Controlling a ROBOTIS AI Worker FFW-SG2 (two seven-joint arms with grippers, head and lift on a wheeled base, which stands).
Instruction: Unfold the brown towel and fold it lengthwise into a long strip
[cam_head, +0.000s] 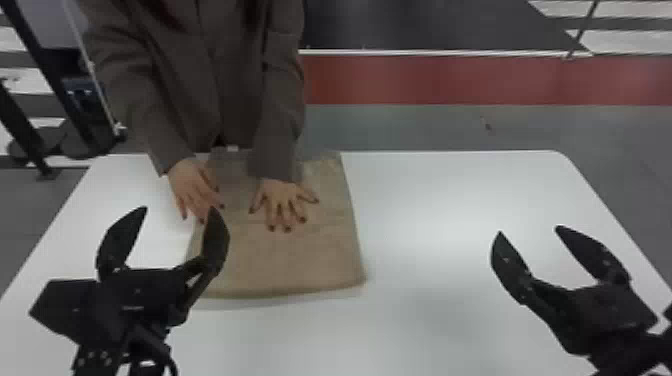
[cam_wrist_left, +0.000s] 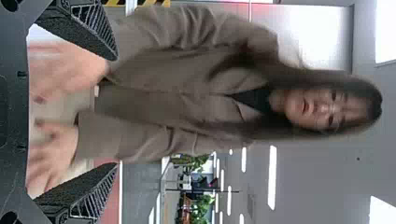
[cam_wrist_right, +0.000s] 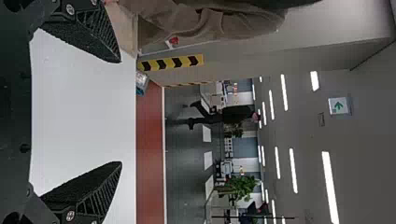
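The brown towel (cam_head: 300, 255) lies flat as a broad rectangle on the white table, left of centre. A person's two hands press on its far half in the head view. My left gripper (cam_head: 177, 207) stands open at the towel's left edge, one finger overlapping that edge in view. In the left wrist view, my left gripper (cam_wrist_left: 116, 112) has the person's hands showing between its fingers. My right gripper (cam_head: 529, 230) is open over the table's right side, well apart from the towel; the right wrist view shows my right gripper (cam_wrist_right: 121, 112) with nothing held.
The white table (cam_head: 430, 200) extends on both sides of the towel, with a rounded far right corner. The person stands at its far edge, sleeves reaching over the towel. A dark stand (cam_head: 30, 135) is on the floor beyond the far left.
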